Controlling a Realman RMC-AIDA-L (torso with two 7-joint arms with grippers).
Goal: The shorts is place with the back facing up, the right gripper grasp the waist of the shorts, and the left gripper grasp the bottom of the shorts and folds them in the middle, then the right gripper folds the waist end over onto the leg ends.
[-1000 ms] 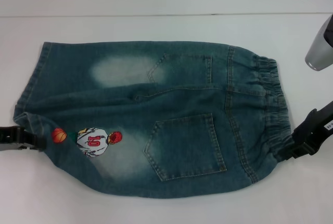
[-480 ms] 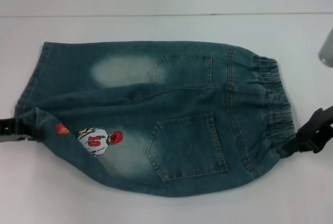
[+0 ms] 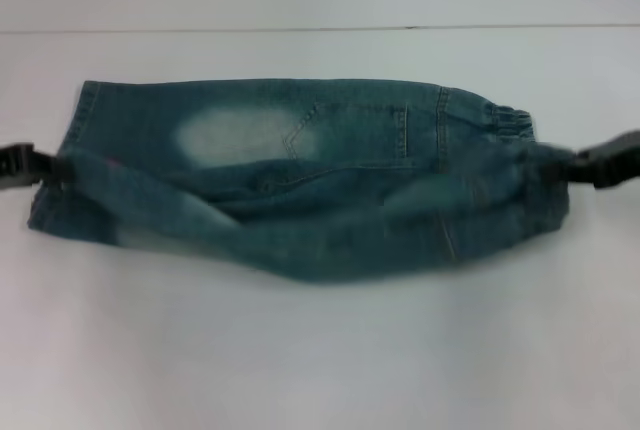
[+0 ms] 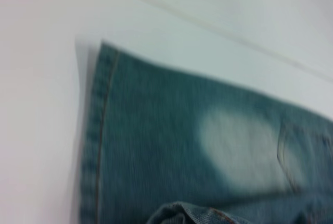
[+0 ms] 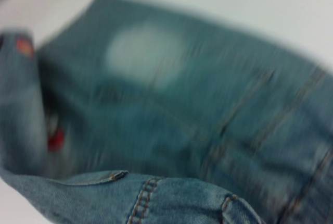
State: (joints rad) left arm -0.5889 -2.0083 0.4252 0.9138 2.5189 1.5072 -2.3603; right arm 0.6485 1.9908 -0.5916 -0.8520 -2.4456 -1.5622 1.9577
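Observation:
The blue-green denim shorts (image 3: 300, 140) lie across the white table with their near half lifted off it. My left gripper (image 3: 50, 166) is shut on the bottom of the shorts at the left end. At the right end my right gripper (image 3: 575, 165) is shut on the waist, beside the ruffled elastic band (image 3: 510, 122). The raised near edge (image 3: 330, 240) sags between the two grippers. One back pocket (image 3: 350, 130) and a pale patch (image 3: 235, 135) show on the flat far half. The left wrist view shows the far hem (image 4: 96, 140). Red bits of the print (image 5: 55, 139) show in the right wrist view.
White table (image 3: 320, 350) spreads in front of the shorts and on both sides. A thin line (image 3: 320, 28) marks the table's far edge, a short way behind the shorts.
Both grippers have risen and moved away from me, carrying the near edge of the shorts up and over. The cartoon print and the near pocket have turned out of the head view.

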